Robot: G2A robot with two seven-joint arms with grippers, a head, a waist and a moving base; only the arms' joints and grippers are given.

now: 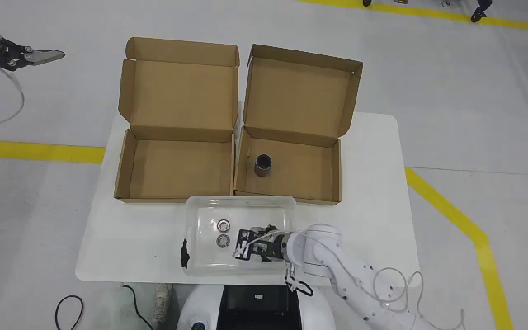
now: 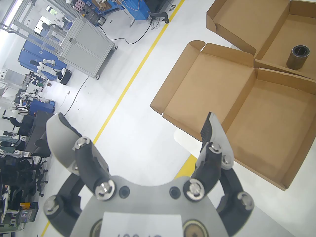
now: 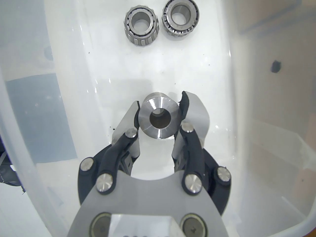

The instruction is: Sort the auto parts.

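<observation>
**Bench layout, viewed from above.** The white bench (image 1: pixel 371 190) is carrying three containers: two open cardboard boxes along its far side and one clear plastic bin (image 1: pixel 200 216) at its near edge. The left box (image 1: pixel 173 169) and the right box (image 1: pixel 309 175) are sitting side by side, each with its lid folded back toward the far side.

**Parts, four in all.**
- One dark cylindrical sleeve (image 1: pixel 263 163) is standing upright in the right box, close to that box's left wall.
- Two tapered roller bearings are lying in the left half of the bin, one (image 3: pixel 141 25) just beside the other (image 3: pixel 180 16), both with their bores facing up.
- One bright steel bushing (image 3: pixel 158 118) is sitting in the bin to the right of the bearings.

**Grippers, two.**
- The right gripper (image 3: pixel 160 102) is reaching into the bin from its near right side. Its fingers (image 3: pixel 197 117) are narrowed around the steel bushing, a dark pad at each flank. The bushing's bored end is facing the wrist camera. Whether the bushing is resting on the bin floor or hanging just above it cannot be told.
- The left gripper (image 2: pixel 134 117) is hanging over the floor beyond the bench's far left corner, well apart from both boxes. Its fingers (image 2: pixel 59 134) are spread wide.
</observation>
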